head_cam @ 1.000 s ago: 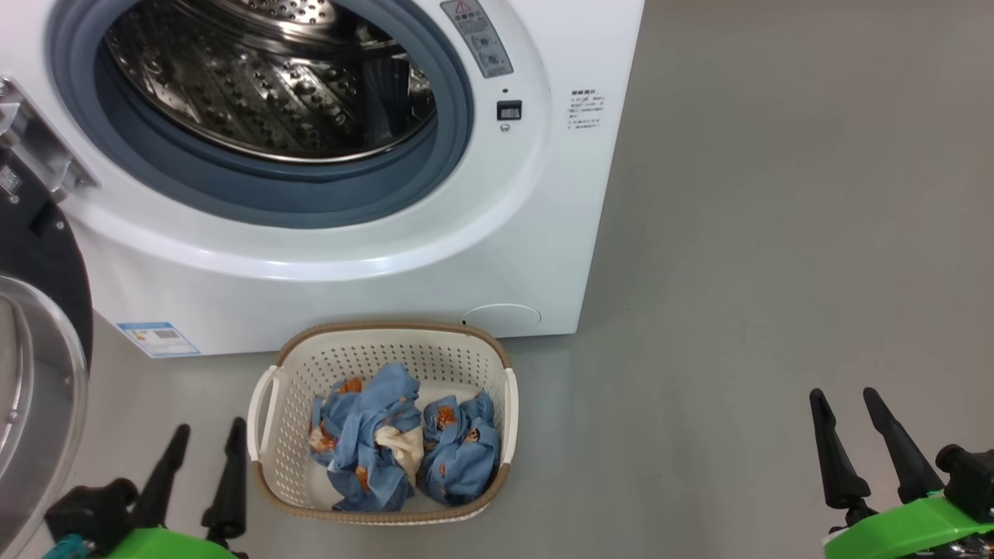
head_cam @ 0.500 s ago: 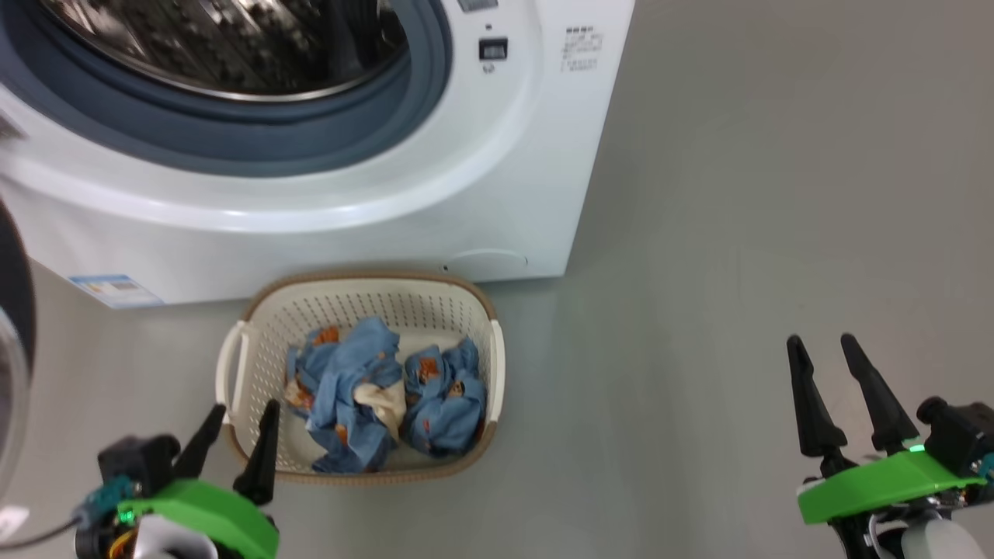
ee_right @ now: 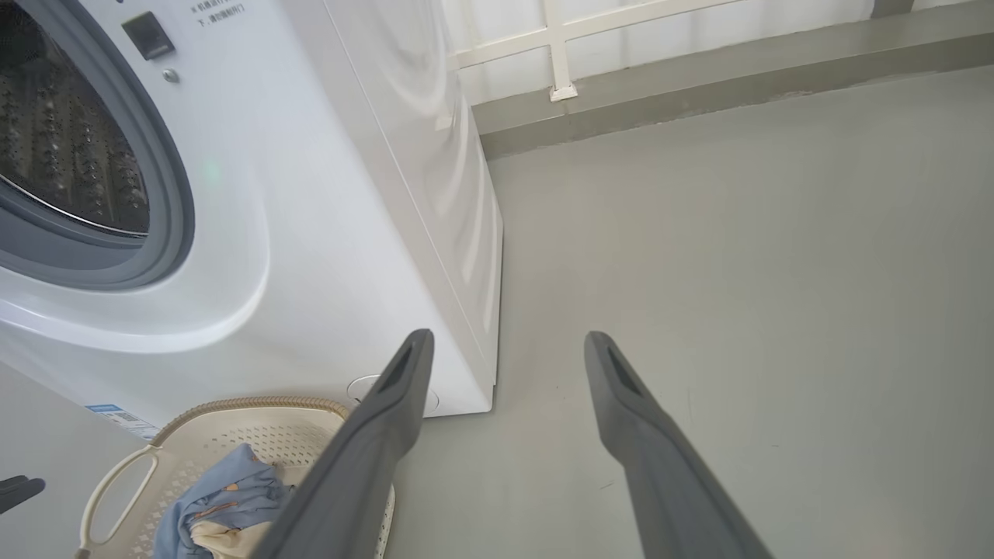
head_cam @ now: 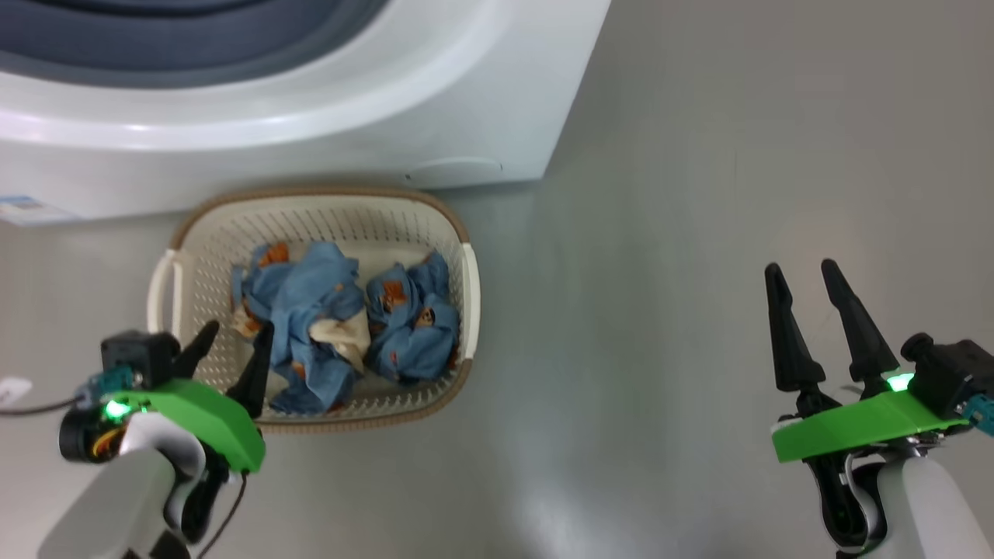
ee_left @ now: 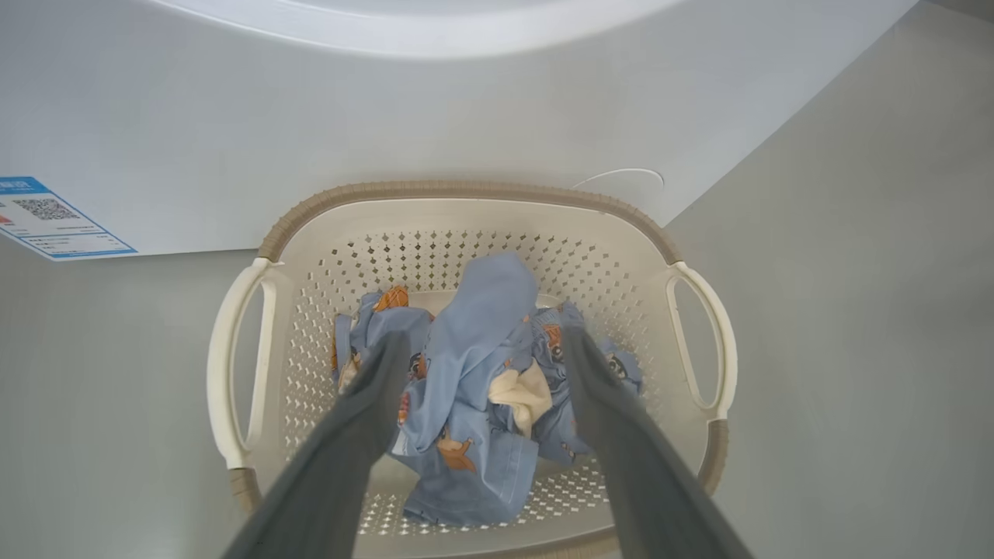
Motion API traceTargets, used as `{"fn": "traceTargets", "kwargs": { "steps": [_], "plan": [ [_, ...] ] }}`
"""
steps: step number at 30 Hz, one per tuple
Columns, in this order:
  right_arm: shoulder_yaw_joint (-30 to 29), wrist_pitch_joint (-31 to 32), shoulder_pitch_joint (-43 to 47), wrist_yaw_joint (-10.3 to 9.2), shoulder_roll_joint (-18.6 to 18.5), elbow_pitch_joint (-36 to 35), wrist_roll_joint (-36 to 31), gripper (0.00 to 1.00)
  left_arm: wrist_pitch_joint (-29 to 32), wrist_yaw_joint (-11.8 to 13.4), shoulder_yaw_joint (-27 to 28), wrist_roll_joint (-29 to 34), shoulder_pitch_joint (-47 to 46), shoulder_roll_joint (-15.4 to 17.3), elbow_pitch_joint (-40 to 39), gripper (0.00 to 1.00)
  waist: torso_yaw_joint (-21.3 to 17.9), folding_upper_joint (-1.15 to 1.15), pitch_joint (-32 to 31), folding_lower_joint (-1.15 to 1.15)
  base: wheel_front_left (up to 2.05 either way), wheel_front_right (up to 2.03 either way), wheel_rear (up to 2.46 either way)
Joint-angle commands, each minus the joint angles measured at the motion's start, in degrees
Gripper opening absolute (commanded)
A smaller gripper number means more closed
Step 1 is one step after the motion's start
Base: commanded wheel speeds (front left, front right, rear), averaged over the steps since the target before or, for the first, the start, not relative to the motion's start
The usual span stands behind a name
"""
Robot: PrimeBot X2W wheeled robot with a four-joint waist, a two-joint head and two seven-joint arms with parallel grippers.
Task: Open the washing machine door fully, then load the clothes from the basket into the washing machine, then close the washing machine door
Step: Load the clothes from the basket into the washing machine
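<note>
The cream basket (head_cam: pixel 311 194) with its brown rim stands on the floor against the white washing machine (head_cam: pixel 311 116). Light-blue clothes (head_cam: pixel 326 310) with orange figures and a bit of cream cloth lie bunched inside. My left gripper (head_cam: pixel 238 330) is open above the basket's near left corner, its fingers pointing at the pile. In the left wrist view the clothes (ee_left: pixel 474 365) sit between the spread fingers of that gripper (ee_left: pixel 485 338), not touched. My right gripper (head_cam: pixel 801 268) hangs open over bare floor far right of the basket. The washing machine door is out of view.
The right wrist view shows the open steel drum (ee_right: pixel 62 140) and grey-blue gasket (ee_right: pixel 167 194) above the basket (ee_right: pixel 233 407). A blue label (ee_left: pixel 46 225) is stuck low on the machine's front. Grey floor (head_cam: pixel 660 233) stretches to the right, ending at a wall ledge (ee_right: pixel 699 85).
The head camera has tilted down, so the drum has slid out of the top. My left gripper has moved forward over the basket's near left corner. The clothes lie as before.
</note>
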Motion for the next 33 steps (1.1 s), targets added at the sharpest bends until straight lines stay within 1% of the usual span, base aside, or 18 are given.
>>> {"fn": "traceTargets", "kwargs": {
  "steps": [1,8,15,18,24,33],
  "plan": [
    [1.4,-0.7,-0.8,0.17,0.3,-1.5,-0.8,1.00,-0.4,-0.1,-0.1,-1.3,-2.6,2.6,1.1,1.00,-1.2,0.00,5.0,0.00,0.00,0.00,0.00],
    [2.1,-0.7,-3.8,0.17,1.1,-2.0,-1.5,1.00,-0.4,-0.1,-6.2,-5.8,-9.1,3.4,6.9,1.00,-1.7,0.00,10.1,0.00,0.00,0.00,0.00],
    [2.3,-0.7,-5.7,0.17,2.0,-2.7,-1.9,1.00,-0.4,-0.1,-12.6,-10.0,-14.4,4.6,10.0,1.00,-1.9,0.00,14.2,0.00,0.00,0.00,0.00],
    [2.7,-0.7,-6.3,0.17,2.3,-2.9,-2.0,1.00,-0.4,-0.1,-15.0,-11.4,-16.5,5.2,10.8,1.00,-2.3,0.00,15.9,0.00,0.00,0.00,0.00],
    [2.6,-0.7,-7.1,0.17,2.7,-3.3,-2.2,1.00,-0.4,-0.1,-18.1,-13.4,-19.3,6.7,11.6,1.00,-3.3,0.00,18.2,0.00,0.00,0.00,0.00],
    [1.9,-0.7,-7.0,0.17,3.1,-4.2,-2.2,1.00,-0.4,-0.1,-23.9,-17.6,-22.3,8.1,10.8,1.00,-4.3,0.00,20.3,0.00,0.00,0.00,0.00]
  ]
}}
